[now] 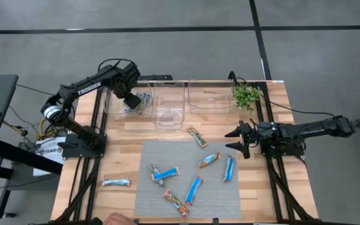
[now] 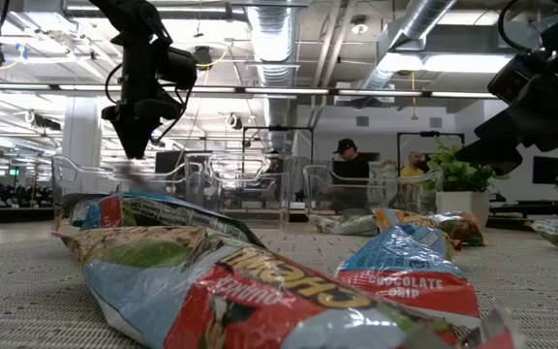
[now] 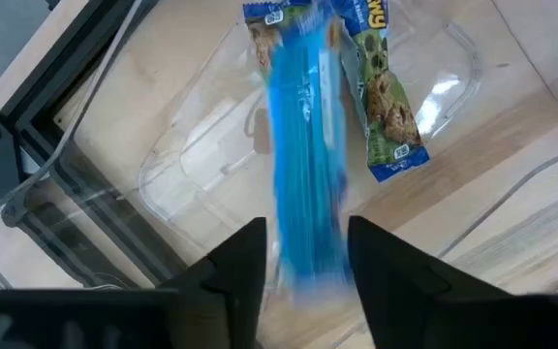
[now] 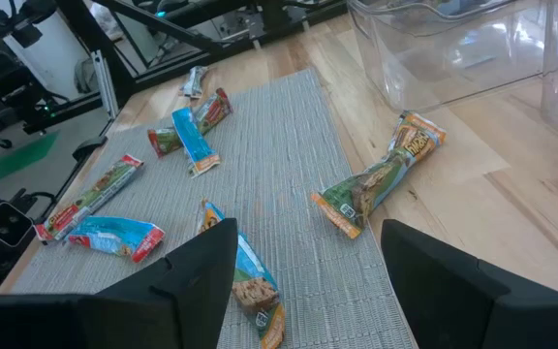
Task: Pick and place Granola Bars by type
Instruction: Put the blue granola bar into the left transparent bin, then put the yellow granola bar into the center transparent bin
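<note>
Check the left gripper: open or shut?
Open. The left gripper hangs over the leftmost clear bin, fingers apart, a blurred blue bar between them, apparently dropping.

The light wooden surface (image 1: 274, 194) carries a grey woven mat (image 1: 167, 153) across its near middle. Along the far edge stand three clear plastic bins (image 1: 169, 107) in a row, the middle one set slightly nearer, and a small green plant (image 1: 246, 95) sits at the far right corner. Directly on the wood lie a silver-blue bar (image 1: 116, 182), left of the mat, and a green-and-orange bar (image 1: 197, 136) at the mat's far edge, close to the middle bin. Other granola bars (image 1: 193, 189) lie scattered on the mat, and some are in the leftmost bin.
</note>
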